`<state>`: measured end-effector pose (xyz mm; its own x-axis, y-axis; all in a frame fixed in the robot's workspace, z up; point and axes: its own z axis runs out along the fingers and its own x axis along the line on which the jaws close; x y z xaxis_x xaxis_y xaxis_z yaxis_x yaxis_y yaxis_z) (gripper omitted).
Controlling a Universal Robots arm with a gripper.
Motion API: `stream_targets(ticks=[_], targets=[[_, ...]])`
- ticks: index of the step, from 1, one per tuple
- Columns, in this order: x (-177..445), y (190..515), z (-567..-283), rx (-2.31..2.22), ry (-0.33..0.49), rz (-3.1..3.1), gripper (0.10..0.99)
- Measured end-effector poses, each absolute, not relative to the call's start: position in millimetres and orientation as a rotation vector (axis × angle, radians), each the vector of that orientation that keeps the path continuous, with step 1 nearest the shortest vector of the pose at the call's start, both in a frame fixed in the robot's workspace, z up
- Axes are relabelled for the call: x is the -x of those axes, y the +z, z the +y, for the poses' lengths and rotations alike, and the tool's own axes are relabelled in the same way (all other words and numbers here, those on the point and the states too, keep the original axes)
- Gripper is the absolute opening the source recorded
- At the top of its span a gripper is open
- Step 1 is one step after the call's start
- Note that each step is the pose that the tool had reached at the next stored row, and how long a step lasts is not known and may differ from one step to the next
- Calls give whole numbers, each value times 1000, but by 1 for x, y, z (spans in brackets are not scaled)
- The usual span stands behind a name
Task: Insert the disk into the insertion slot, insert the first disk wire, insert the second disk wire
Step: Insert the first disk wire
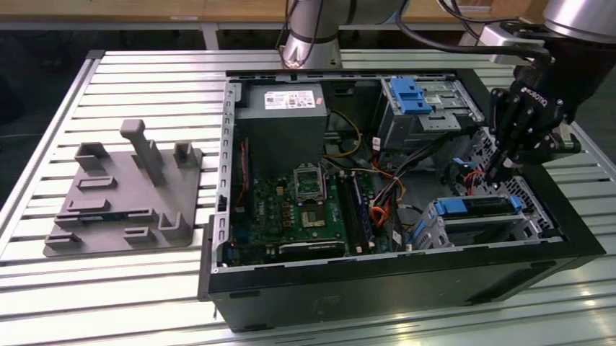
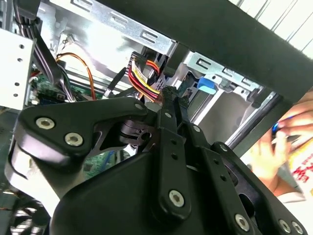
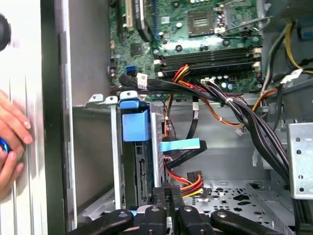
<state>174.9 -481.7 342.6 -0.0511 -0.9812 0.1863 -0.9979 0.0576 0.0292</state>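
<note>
The disk (image 1: 478,206), in its bright blue carrier (image 3: 134,125), sits inside the insertion slot (image 1: 524,216), the small perforated grey cage at the exterior view's right inside the open computer case. My gripper (image 1: 500,171) hangs just behind the cage's rear end. Its black fingers (image 3: 167,196) are pressed together, and a bundle of red, yellow and black disk wire (image 2: 145,74) ends right at the fingertips (image 2: 168,94). The wire's plug is hidden between the fingers. A flat light-blue cable (image 3: 180,145) lies beside the disk.
A larger grey cage with a blue latch (image 1: 416,94) stands at the case's back. The green motherboard (image 1: 308,209) and power supply (image 1: 285,108) fill the middle. A grey fixture (image 1: 125,194) lies on the slatted table. A person's hand (image 3: 12,132) rests outside the case wall.
</note>
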Motion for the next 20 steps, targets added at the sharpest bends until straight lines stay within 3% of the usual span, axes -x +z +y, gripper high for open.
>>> stream_targets(ticks=[20], targets=[[-171, 348, -503, -2127, 88, -2170, 165]])
